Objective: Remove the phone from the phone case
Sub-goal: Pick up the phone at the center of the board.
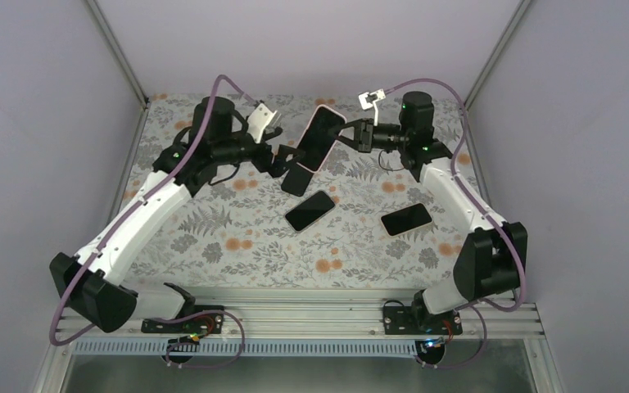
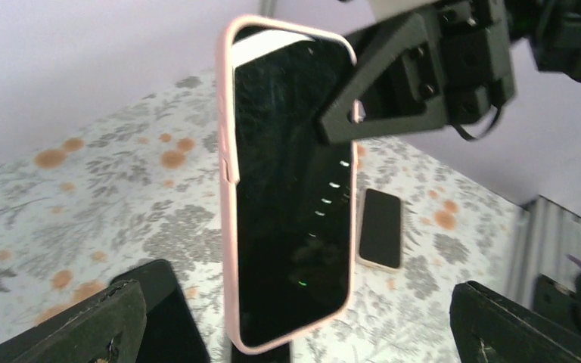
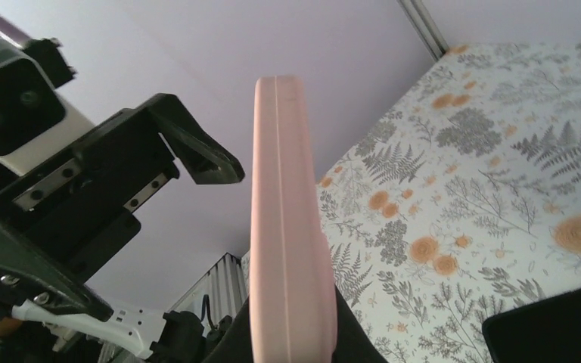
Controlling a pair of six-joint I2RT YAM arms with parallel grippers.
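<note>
Pink phone case (image 1: pixel 321 137) in the air between the two arms, above the floral surface (image 1: pixel 213 237), tilted with its screen side towards the left wrist camera. Phone (image 2: pixel 291 204) sits inside the case; the pink rim runs round the dark screen. Right hand (image 1: pixel 342 133) clamped on the case's upper edge. Left hand (image 1: pixel 282 160) spread wide, fingers (image 2: pixel 91 325) on either side of the case's lower end and clear of it. Three other phones lie flat on the surface.
</note>
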